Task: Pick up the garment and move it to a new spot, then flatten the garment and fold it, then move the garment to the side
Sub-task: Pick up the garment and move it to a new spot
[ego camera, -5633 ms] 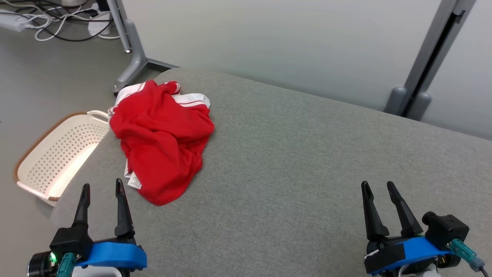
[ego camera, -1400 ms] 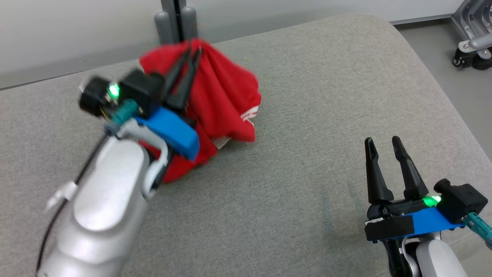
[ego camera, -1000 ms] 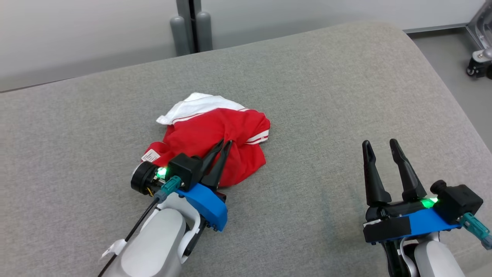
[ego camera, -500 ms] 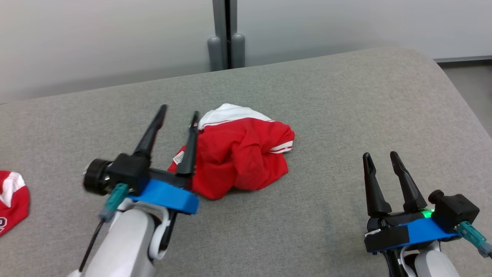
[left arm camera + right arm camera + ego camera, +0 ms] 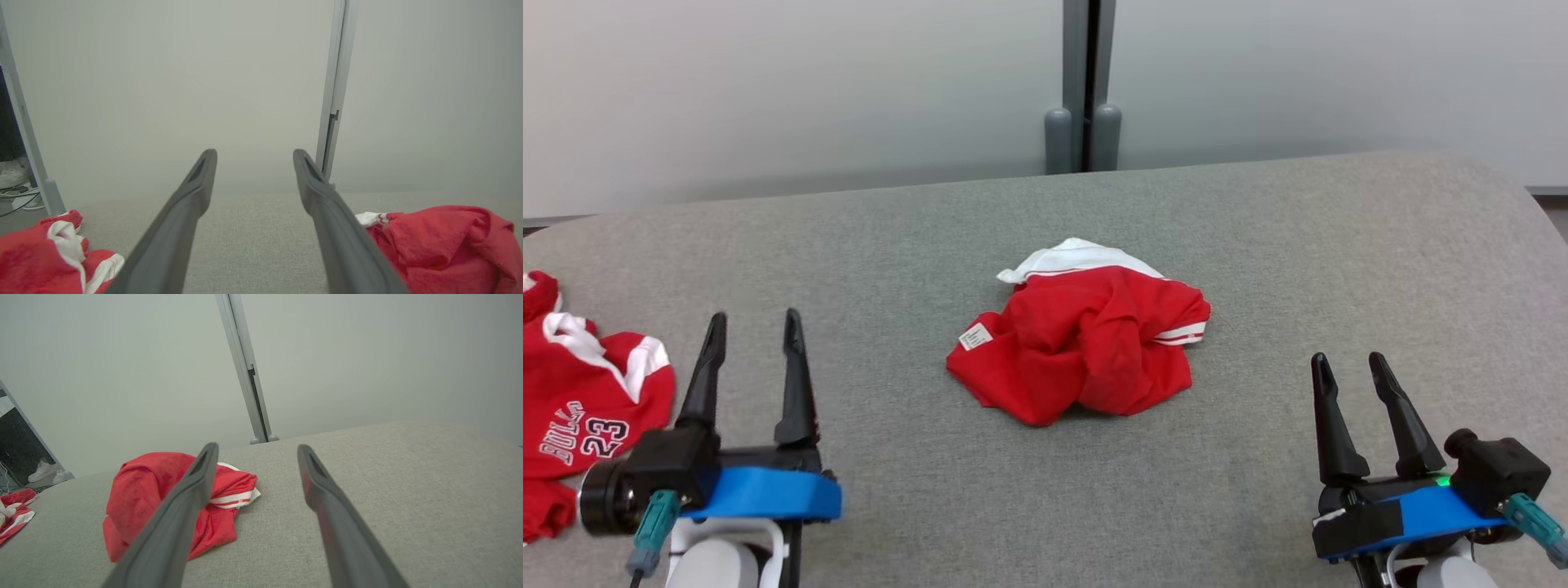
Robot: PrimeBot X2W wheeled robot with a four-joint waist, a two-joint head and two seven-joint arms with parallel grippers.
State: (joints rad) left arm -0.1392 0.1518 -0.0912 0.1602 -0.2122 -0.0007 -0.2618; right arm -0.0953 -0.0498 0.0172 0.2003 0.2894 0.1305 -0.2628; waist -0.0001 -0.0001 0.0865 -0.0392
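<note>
Red garment [image 5: 1090, 351] lies crumpled between both claws — touching neither.

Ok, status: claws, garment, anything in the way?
Claws: left claw, right claw both open, empty. Red garment crumpled mid grey surface, not yet flattened. Numbered red jersey far left, apart.

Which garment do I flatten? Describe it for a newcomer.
On the grey padded surface, look at its middle, in front of the grey post. The crumpled red garment lies there, plain with a white band on top. The red jersey at the left edge carries number 23.
</note>
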